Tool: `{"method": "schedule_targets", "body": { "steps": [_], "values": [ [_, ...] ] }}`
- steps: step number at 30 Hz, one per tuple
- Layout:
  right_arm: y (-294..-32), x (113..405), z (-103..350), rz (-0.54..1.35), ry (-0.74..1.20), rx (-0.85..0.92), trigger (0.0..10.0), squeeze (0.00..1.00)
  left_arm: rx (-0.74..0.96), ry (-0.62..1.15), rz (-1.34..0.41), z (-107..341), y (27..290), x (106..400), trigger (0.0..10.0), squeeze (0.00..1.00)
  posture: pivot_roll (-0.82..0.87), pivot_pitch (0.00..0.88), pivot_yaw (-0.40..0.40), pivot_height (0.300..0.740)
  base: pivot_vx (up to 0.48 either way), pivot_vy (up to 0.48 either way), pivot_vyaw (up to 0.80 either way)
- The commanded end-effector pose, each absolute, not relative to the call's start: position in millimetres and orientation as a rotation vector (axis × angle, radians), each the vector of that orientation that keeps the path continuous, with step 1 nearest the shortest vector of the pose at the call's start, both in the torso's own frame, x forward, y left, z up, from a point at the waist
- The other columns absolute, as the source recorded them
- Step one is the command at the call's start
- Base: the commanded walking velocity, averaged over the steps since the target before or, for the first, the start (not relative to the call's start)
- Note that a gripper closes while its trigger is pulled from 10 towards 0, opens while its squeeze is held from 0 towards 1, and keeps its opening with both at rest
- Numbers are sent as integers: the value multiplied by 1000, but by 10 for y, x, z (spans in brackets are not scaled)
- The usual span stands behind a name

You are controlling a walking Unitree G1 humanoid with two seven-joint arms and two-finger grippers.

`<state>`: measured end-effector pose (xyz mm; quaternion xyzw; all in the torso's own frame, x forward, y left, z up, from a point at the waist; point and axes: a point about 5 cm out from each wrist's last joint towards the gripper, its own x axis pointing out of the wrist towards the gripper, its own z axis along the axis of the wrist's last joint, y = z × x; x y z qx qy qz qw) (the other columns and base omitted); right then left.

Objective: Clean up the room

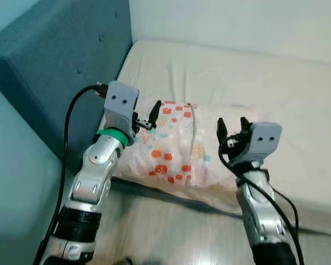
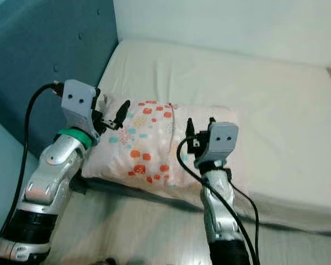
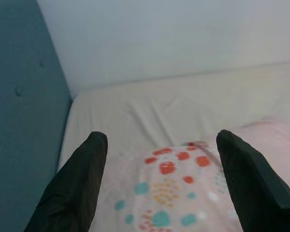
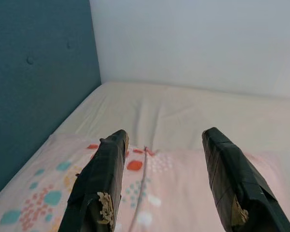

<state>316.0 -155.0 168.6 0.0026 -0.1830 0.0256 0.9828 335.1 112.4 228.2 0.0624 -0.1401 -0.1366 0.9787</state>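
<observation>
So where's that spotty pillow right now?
The patterned pillow lies on the mattress near its front edge, close to the blue headboard, between both open grippers.

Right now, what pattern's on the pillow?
Pale pink pillow with red, teal and orange dot clusters; clearest in the left eye view.

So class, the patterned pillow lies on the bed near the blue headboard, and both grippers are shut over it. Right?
Not quite. Both wrist views show the left gripper and right gripper with fingers spread open over the pillow. It does lie on the bed by the headboard.
</observation>
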Motion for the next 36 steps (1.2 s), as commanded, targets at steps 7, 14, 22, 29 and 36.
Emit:
{"method": "schedule_targets", "body": {
  "steps": [7, 14, 22, 29, 36],
  "values": [
    [-1582, 3135, 1586, 39, -332, 13, 10000, 0, 127, -265, -269, 2226, 1127, 3357, 10000, 0, -17, 140, 33, 740, 364, 0, 0],
    [-1585, 3136, 1587, 37, -330, 12, 10000, 0, 115, -266, -273, 2234, 1126, 3356, 10000, 0, -18, 141, 32, 740, 81, 0, 0],
    [-1586, 3134, 1582, 38, -329, 12, 10000, 0, 118, -259, -292, 2211, 1110, 3345, 10000, 0, -18, 141, 32, 740, 0, 0, 0],
    [-1570, 3140, 1561, 29, -317, -4, 10000, 0, 117, -251, -304, 2180, 1092, 3338, 10000, 0, -18, 144, 36, 735, 0, 0, 0],
    [-1582, 3130, 1552, 22, -319, 7, 10000, 0, 99, -204, -310, 2079, 1110, 3354, 10000, 0, -17, 145, 41, 705, 0, 0, 0]
  ]
}}
